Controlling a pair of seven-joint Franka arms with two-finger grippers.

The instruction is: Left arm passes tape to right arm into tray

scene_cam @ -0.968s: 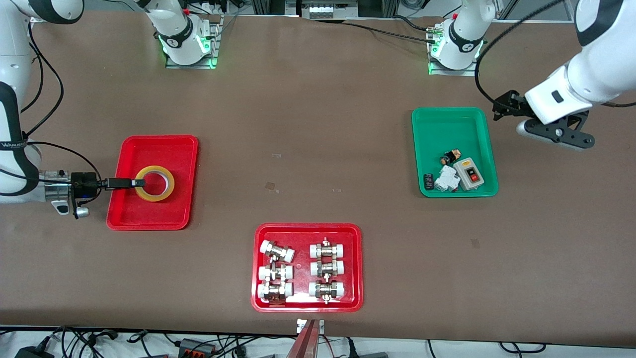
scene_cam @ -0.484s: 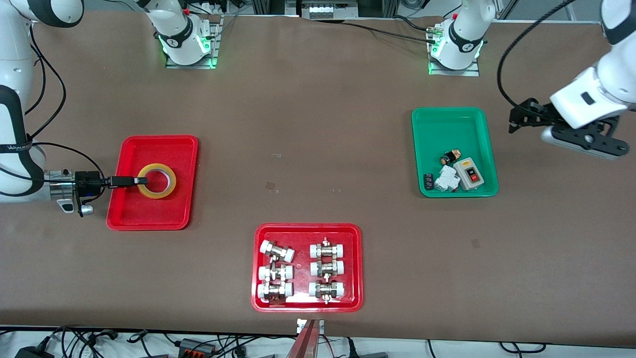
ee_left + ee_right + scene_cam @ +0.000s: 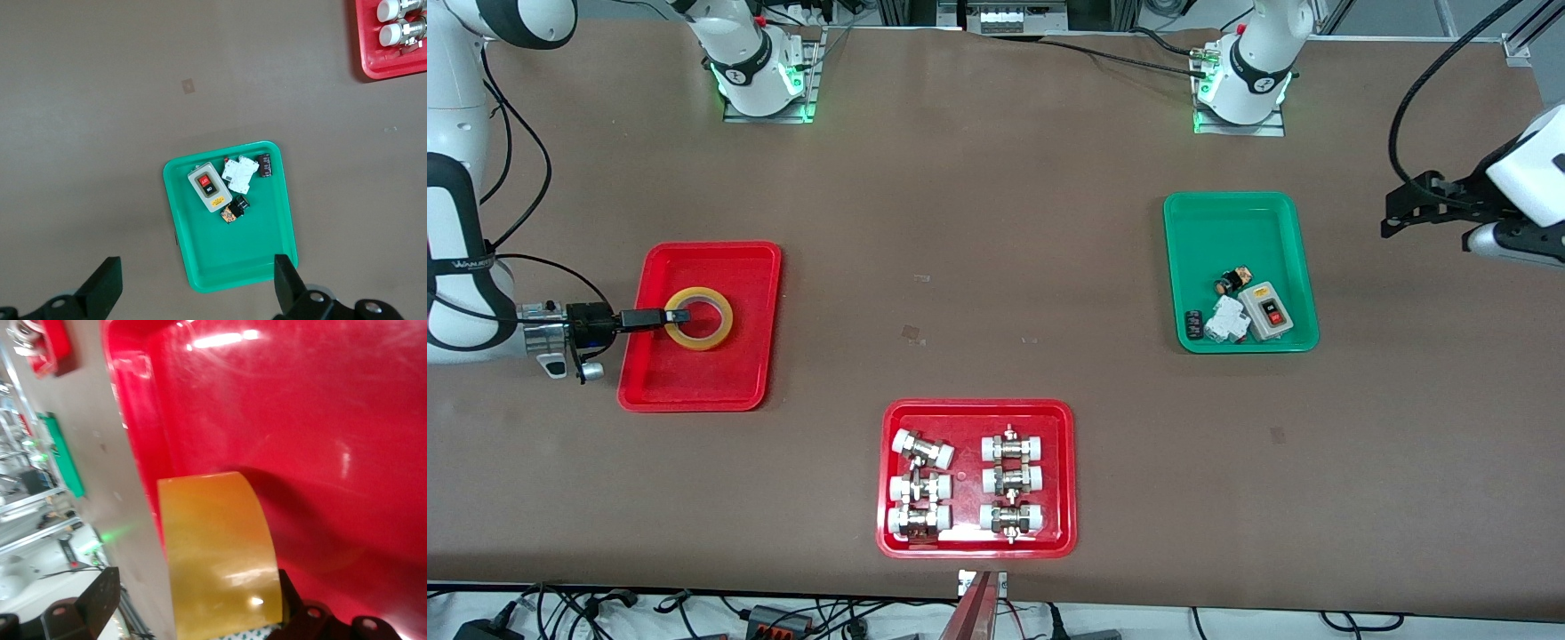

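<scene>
Right gripper (image 3: 669, 316): over the plain red tray (image 3: 740, 258), fingers open around one wall of the tape (image 3: 708, 326), one finger over the roll's upper face, one at its lower face.
Tape: between the right gripper's open fingers, lying flat, low in the tray; the right wrist view shows its yellow band (image 3: 217, 547) between the fingers, with the tray floor (image 3: 320, 420) close by it.
Left gripper (image 3: 1392, 213): fingers spread and holding nothing, over bare table (image 3: 996, 267) just beside the green tray (image 3: 1227, 213), toward the left arm's end.
Green tray: near the left gripper, holding a switch box (image 3: 1267, 310) and small electrical parts.
Tray of fittings (image 3: 978, 478): well apart from both grippers, nearest the front camera.
</scene>
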